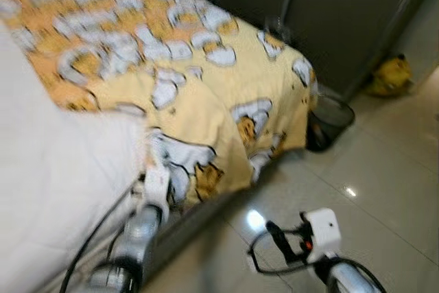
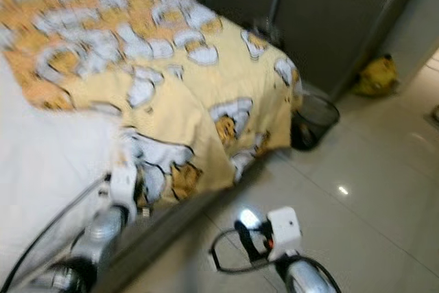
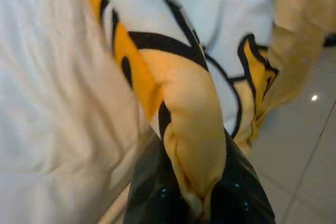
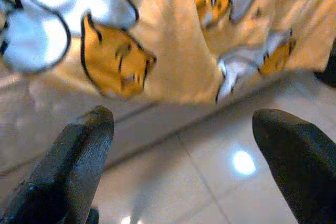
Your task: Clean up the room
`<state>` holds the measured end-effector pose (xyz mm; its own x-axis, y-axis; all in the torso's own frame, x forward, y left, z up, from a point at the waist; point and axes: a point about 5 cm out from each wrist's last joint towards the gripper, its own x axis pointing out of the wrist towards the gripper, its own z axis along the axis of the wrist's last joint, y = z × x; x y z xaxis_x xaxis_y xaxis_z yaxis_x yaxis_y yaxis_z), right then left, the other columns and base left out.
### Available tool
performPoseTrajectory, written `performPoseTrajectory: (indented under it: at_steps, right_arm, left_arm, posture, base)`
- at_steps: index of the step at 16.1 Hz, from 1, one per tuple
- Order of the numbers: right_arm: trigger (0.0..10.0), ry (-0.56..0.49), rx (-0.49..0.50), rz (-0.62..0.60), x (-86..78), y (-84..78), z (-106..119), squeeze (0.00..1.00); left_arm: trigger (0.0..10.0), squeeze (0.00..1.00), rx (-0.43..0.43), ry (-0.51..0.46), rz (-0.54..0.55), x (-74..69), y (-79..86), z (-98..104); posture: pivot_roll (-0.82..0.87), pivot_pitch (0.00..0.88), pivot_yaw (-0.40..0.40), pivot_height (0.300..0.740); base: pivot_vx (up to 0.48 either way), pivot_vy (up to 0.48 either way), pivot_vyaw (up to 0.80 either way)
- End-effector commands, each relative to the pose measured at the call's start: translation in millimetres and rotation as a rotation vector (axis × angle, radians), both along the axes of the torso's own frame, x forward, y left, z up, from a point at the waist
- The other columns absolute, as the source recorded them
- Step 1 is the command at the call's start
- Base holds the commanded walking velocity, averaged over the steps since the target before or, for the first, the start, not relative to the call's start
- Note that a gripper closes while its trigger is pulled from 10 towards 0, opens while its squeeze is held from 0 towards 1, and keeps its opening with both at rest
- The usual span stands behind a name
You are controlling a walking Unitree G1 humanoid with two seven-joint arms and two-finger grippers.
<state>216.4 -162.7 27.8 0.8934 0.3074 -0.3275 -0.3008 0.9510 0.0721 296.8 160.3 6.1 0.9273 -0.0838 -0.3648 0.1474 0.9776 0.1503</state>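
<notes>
Closest in, the left gripper (image 3: 197,203) has its black fingers pinched on a fold of the yellow blanket (image 1: 206,94), right at the hanging edge where the cloth drops off the side of the bed; in the head views that arm reaches up along the white sheet (image 1: 55,183) to the blanket's lower corner. The right gripper (image 4: 184,145) hangs a little apart over the tiled floor (image 1: 384,183), fingers spread wide with nothing between them, pointing toward the draped hem from below and to the right. So the relation that matters: the blanket lies up and ahead of both arms, its long run stretching away across the bed toward the far end, and the left arm already has the near corner while the right is beside the same edge but not touching it. Any straightening pull would probably go along that long run (the blur makes fine judgement hard). Farther off, a black wire bin (image 1: 329,121) stands on the floor by the bed's far corner, and beyond it a yellow bag (image 1: 389,77) sits against the grey wardrobe (image 1: 329,12).
</notes>
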Motion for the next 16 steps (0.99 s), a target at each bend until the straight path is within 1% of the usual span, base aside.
performPoseTrajectory:
  at_steps: [1,2,4,5,6,7,10,12,13,14,15,16]
  right_arm:
    - [10.0,-0.014,0.008,-0.037,5.4,-5.3,0.9,0.00]
    - [10.0,-0.016,0.011,-0.038,11.6,-4.7,0.4,0.00]
    - [10.0,-0.019,0.013,-0.035,18.6,-3.3,-0.5,0.00]
    - [10.0,-0.033,0.016,-0.019,27.4,-0.3,0.7,0.00]
    - [10.0,-0.036,0.016,-0.015,29.0,0.3,0.9,0.00]
    - [10.0,-0.039,0.013,-0.006,31.1,0.7,0.8,0.00]
    - [10.0,-0.048,0.012,-0.002,35.8,0.7,0.7,0.00]
    - [10.0,-0.051,0.013,-0.003,36.4,1.0,-0.2,0.00]
    - [10.0,-0.047,0.014,-0.004,34.4,0.3,-3.0,0.00]
    - [10.0,-0.043,0.015,-0.002,33.7,0.2,-4.5,0.00]
    - [10.0,-0.038,0.016,-0.001,32.9,0.7,-6.0,0.00]
    - [10.0,-0.034,0.016,0.003,31.6,1.5,-7.5,0.00]
  left_arm:
    - [10.0,0.00,0.027,-0.043,-0.048,-0.5,-7.1,2.9]
    - [10.0,0.00,0.011,-0.047,-0.043,0.4,-11.6,3.7]
    - [10.0,0.00,0.012,-0.059,-0.054,3.3,-17.9,6.5]
    - [10.0,0.00,0.020,-0.090,-0.098,6.6,-26.6,12.0]
    - [10.0,0.00,0.029,-0.100,-0.111,7.1,-28.2,13.4]
    - [10.0,0.00,0.012,-0.106,-0.118,8.2,-29.5,15.1]
    - [10.0,0.00,-0.040,-0.109,-0.111,9.9,-25.4,17.6]
    - [10.0,0.00,-0.010,-0.106,-0.143,9.3,-24.1,17.2]
    - [10.0,0.00,-0.006,-0.075,-0.209,4.6,-26.0,12.2]
    - [10.0,0.00,-0.005,-0.050,-0.244,1.5,-27.6,8.5]
    - [10.0,0.00,-0.032,-0.030,-0.316,-4.1,-33.3,4.6]
    - [10.0,0.00,-0.053,0.017,-0.454,-14.8,-47.2,-2.8]
  posture:
    - [0.02,0.005,-0.009,0.740]
    - [0.05,0.000,-0.008,0.740]
    - [0.06,0.000,-0.012,0.740]
    - [0.07,0.000,-0.022,0.740]
    - [0.07,0.000,-0.022,0.740]
    - [0.07,0.000,-0.024,0.740]
    - [0.07,0.000,-0.018,0.740]
    - [0.07,0.000,-0.011,0.740]
    - [0.07,0.000,-0.009,0.740]
    - [0.07,0.000,-0.008,0.740]
    - [0.07,0.000,-0.007,0.740]
    - [0.07,0.000,-0.005,0.740]
  base:
    - [0.000,0.000,0.00]
    - [0.000,0.000,0.00]
    - [0.000,0.000,0.00]
    - [0.000,0.000,0.00]
    - [0.000,0.000,0.00]
    - [0.000,0.000,0.00]
    - [0.000,0.000,0.00]
    - [0.000,0.000,0.00]
    - [0.000,0.000,0.00]
    - [0.000,0.000,0.00]
    - [0.000,0.000,0.00]
    - [0.000,0.000,0.00]
